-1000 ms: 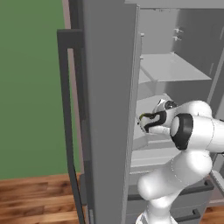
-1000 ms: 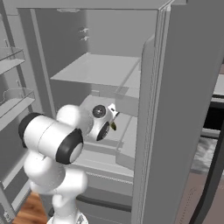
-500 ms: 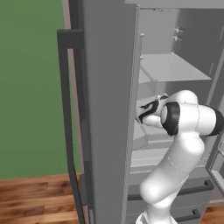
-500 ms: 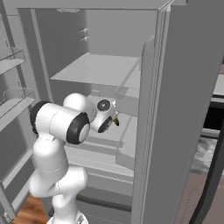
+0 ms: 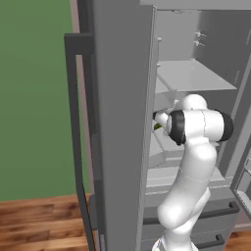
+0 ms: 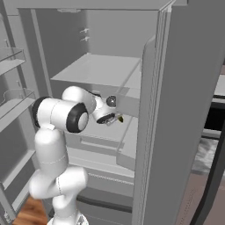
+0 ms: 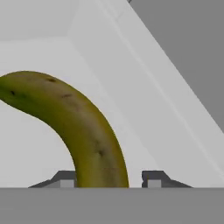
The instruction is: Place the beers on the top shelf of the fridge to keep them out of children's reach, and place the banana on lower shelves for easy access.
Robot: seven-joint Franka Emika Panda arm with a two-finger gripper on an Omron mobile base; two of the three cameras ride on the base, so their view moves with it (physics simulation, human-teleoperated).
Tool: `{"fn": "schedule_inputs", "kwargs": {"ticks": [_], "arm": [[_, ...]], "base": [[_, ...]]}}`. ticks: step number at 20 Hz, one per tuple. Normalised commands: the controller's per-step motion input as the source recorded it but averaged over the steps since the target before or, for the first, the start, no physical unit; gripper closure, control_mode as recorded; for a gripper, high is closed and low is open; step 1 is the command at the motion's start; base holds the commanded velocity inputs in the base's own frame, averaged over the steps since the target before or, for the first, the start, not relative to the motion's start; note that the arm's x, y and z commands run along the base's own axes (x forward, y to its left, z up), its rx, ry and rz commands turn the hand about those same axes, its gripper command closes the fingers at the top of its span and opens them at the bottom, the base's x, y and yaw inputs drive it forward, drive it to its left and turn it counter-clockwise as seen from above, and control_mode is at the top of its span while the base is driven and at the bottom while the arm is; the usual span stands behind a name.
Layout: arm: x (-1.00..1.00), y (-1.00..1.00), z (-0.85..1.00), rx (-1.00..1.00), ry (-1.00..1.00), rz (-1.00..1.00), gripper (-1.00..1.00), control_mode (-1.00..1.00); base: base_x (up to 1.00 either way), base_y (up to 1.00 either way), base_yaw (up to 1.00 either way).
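**Banana between the fingers, inside the fridge**

We see the arm reaching into the open fridge (image 6: 176, 110), its gripper (image 6: 115, 118) just over one of the lower shelves (image 6: 110, 132), under the top shelf (image 6: 99, 70). From the right base view a small dark yellow-green bit of the banana (image 6: 119, 118) shows at the gripper's tip, about halfway back on that lower shelf and towards its right side. From the left base view the same greenish spot shows just past the edge of the door, beside the wrist.

In the hand view the banana (image 7: 74, 127) curves up from between the two fingertips (image 7: 154, 178) and bends off to the left edge of the picture. Its base lies against the left fingertip, while a clear gap separates it from the right one. So we read the jaws as partly parted, no longer squeezing from both sides. We cannot tell whether the fruit already rests on the pale shelf behind it or is carried by the one finger it touches.

The top shelf looks bare where we can see it.
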Motion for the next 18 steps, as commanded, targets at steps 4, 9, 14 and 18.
{"fn": "schedule_inputs", "kwargs": {"ticks": [4,9,14,18], "arm": [[0.01,-0.18,-0.31,0.0,-0.01,0.01,-1.0,-1.0],[0.0,-0.13,-0.09,0.0,-0.02,0.0,-1.0,-1.0],[-0.22,-0.01,0.0,-0.01,0.0,0.03,-1.0,-1.0],[-0.34,0.0,0.08,-0.02,0.0,0.02,-1.0,-1.0]], "base": [[0.0,0.0,0.0],[0.0,0.0,0.0],[0.0,0.0,0.0],[0.0,0.0,0.0]]}}
